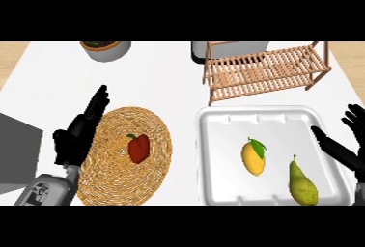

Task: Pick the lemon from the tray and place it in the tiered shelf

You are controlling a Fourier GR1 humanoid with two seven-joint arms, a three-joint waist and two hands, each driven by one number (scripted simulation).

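Lemon and pear on white tray (228, 120)

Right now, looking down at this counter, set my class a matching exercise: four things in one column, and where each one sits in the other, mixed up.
Things:
1. lemon
2. red pepper
3. pear
4. wooden shelf

Places:
A. on the woven mat
B. beyond the tray, at the far side of the counter
C. in the white tray, near its middle
D. in the tray's near right corner

Pairs: 1-C, 2-A, 3-D, 4-B
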